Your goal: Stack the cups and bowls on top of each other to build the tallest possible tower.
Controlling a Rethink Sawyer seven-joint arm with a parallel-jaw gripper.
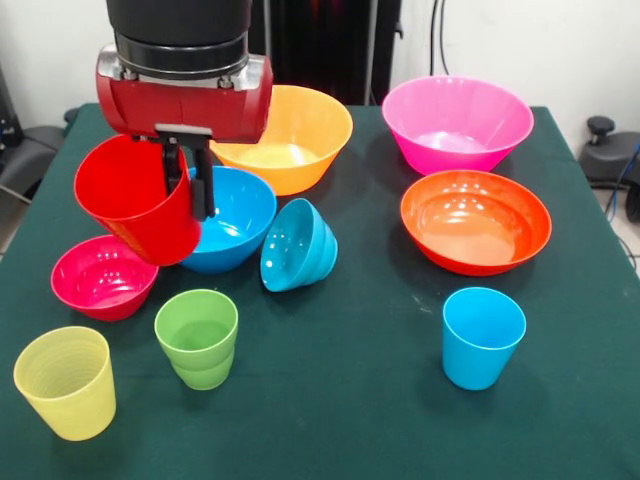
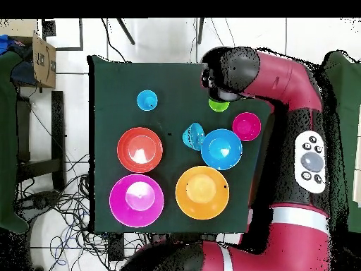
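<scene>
Tilting red cup (image 1: 135, 205), mouth upward

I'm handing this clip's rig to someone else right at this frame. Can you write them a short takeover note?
Pincer: shut on the red cup, one finger inside the rim and one outside, cup lifted and tilted above the table.

On the table: lime green cup, yellow cup and light blue cup upright along the front. Magenta bowl, medium blue bowl, yellow-orange bowl, pink bowl and red-orange bowl sit upright; small light blue bowl lies tipped on its side.

Done: red cup picked up. The lime green cup may hold a second one nested; I cannot tell.

Left: place the red cup, then stack everything else.
</scene>
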